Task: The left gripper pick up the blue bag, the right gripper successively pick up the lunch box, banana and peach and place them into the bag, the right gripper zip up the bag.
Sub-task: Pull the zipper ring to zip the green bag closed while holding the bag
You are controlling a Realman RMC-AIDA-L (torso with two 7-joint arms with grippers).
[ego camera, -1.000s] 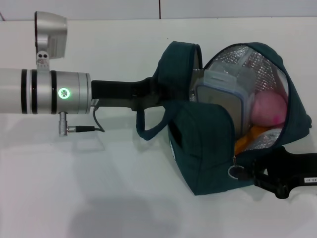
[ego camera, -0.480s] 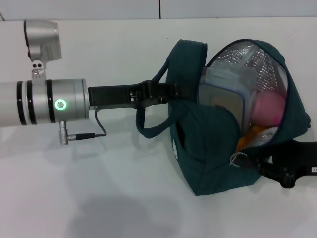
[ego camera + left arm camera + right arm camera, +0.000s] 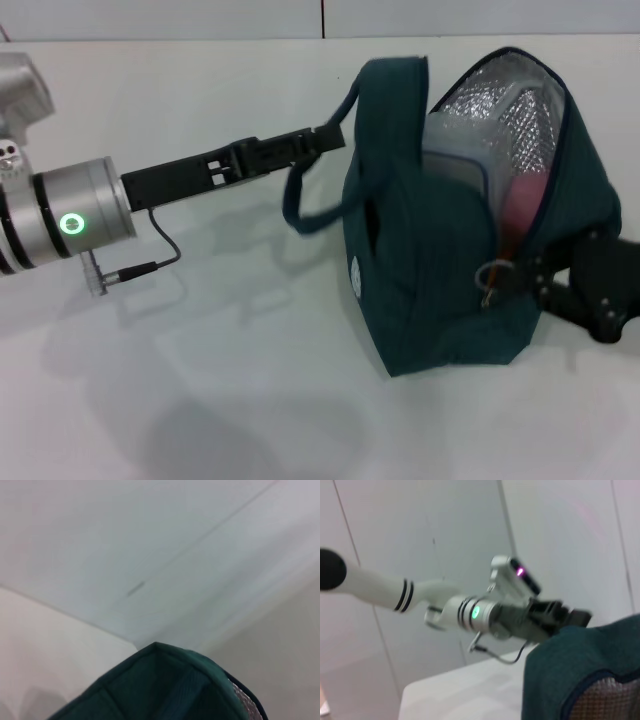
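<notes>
The blue bag [image 3: 450,250] was stood upright on the white bench [image 3: 200,380], its mouth partly open. The left tool [image 3: 335,135] was letting go of the bag's top edge by the handle. The right tool [image 3: 520,278] was closed on the zipper ring pull [image 3: 492,275]. Inside, the lunch box [image 3: 465,165] was seen upright against the foil lining, with the peach [image 3: 520,205] beside it.

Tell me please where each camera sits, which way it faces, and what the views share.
Head: from above, down at the table; both arms show, left gripper at the bag, right gripper at its zipper ring.
Left wrist: looks past the bag's top edge toward a wall; no own fingers show.
Right wrist: looks over the bag at the left arm.
All three share the bag.
</notes>
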